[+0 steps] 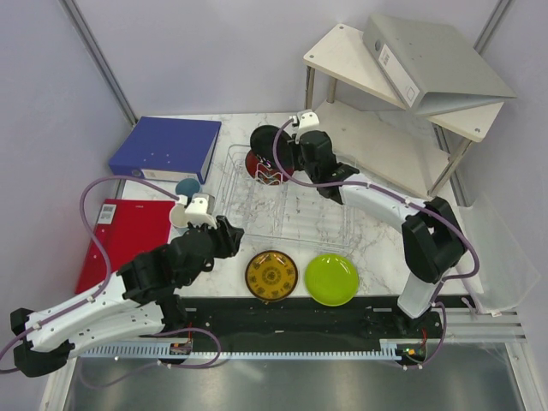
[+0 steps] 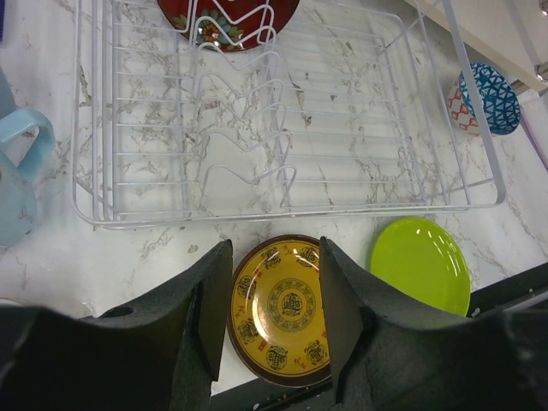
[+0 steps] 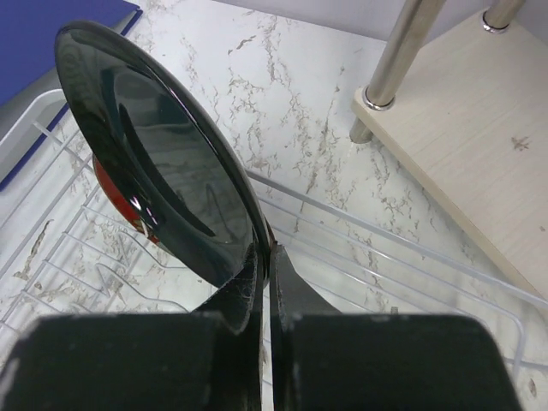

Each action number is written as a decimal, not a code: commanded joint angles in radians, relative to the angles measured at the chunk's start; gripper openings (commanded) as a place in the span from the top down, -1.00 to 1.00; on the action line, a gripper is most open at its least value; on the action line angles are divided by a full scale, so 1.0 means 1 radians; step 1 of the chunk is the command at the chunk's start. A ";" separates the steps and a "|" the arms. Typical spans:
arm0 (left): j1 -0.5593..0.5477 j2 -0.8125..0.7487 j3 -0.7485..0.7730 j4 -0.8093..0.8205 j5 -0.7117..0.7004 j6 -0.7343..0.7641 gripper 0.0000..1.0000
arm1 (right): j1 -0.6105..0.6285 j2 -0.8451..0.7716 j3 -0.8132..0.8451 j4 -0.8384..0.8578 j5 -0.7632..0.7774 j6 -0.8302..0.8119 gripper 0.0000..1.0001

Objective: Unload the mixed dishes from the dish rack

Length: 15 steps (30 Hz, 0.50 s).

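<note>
At the eleven o'clock corner of the dish rack (image 2: 291, 211), the right fingers (image 3: 287, 291) pinch the rim of a standing glossy black plate (image 3: 163, 163); the left fingers (image 2: 210, 308) hover half-open and empty. Next, it likely needs lifting clear of the wires.

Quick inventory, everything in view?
dish rack: one, silvery wire, centre
black plate: one, glossy, rack's far end
floral plate: one, red, in rack
patterned plate: one, yellow-brown, before rack
green plate: one, lime, beside it
dish: one, blue patterned, right of rack
mug: one, light blue, left of rack
second mug: one, white, beside it
binder: one, blue, left rear
second binder: one, grey, atop shelf
folder: one, red, left
shelf: one, white, right rear
left pincer: open, near patterned plate
right pincer: shut on black plate
</note>
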 commanded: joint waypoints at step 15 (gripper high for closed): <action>0.002 0.020 -0.044 0.296 -0.134 0.105 -0.67 | 0.003 -0.380 -0.072 -0.264 -0.095 0.202 1.00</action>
